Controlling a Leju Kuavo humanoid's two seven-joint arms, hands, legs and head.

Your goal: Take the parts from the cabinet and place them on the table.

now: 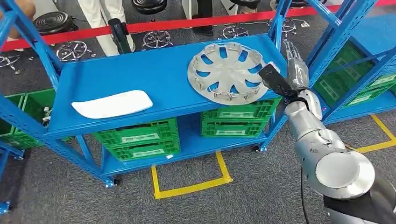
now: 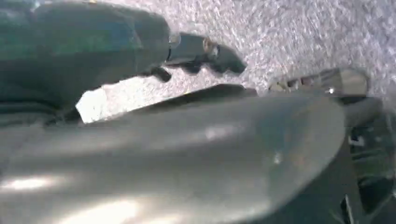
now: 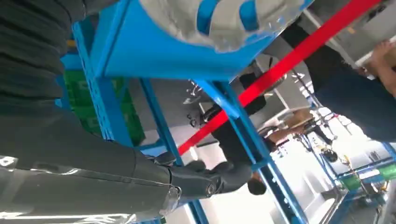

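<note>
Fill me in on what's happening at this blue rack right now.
The robot is reaching its right hand to the silver wheel cover that lies on the top shelf of the blue rack. The hand is at the cover's near right edge; whether it grips it yet cannot be told. A white flat part lies untouched further left on the same shelf. Green crates sit on the shelf below. The left hand hangs over the floor, holding nothing.

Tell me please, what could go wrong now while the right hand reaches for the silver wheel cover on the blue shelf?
1. The wheel cover overhangs the blue shelf's front edge; a push from the right hand could tip it off.
2. The hand is close to the shelf's upright post and might strike it.
</note>
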